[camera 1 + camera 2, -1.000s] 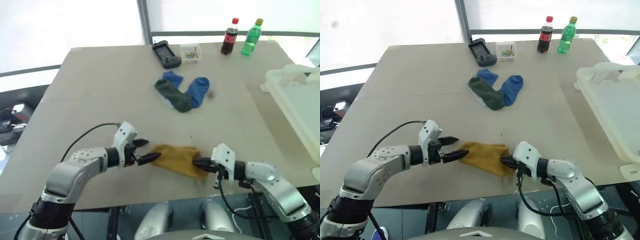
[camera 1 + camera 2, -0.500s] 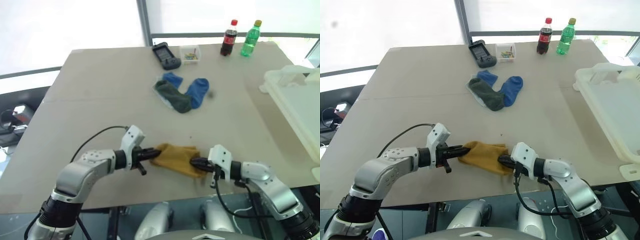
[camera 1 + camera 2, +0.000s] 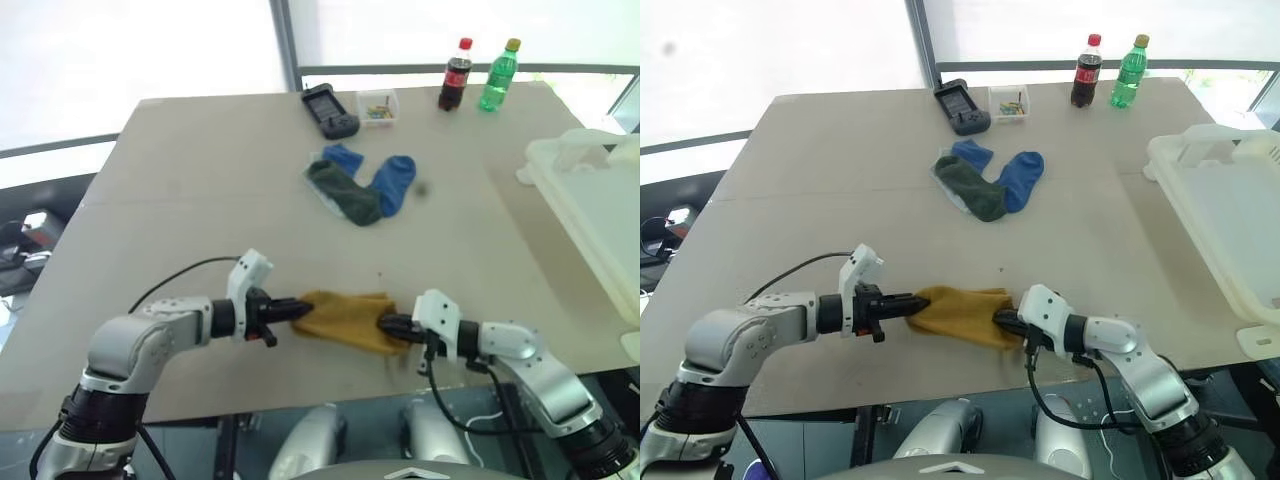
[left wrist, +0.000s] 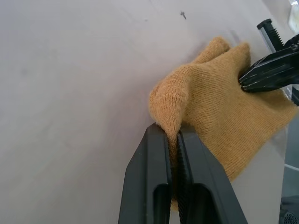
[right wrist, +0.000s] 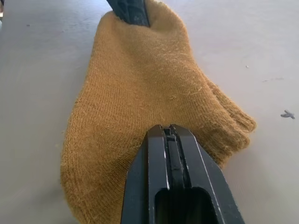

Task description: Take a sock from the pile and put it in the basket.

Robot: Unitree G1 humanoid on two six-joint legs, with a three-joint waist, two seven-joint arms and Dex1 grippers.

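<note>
Mustard sock (image 3: 345,317), well apart from the basket (image 3: 590,210), is being pinched at opposite ends by the closed left pincer (image 3: 292,308) and closed right pincer (image 3: 385,324); lifting and carrying are being awaited.

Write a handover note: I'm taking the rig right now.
Left gripper: shut on one end of the mustard-yellow knitted sock.
Right gripper: shut on the sock's other end.
The sock lies on the beige table, near its front edge, between both grippers.
Pile of blue and dark green socks sits mid-table.
Translucent whitish plastic basket stands at the table's right edge.
Done: sock gripped. Left: lift, carry right, drop in basket.
</note>
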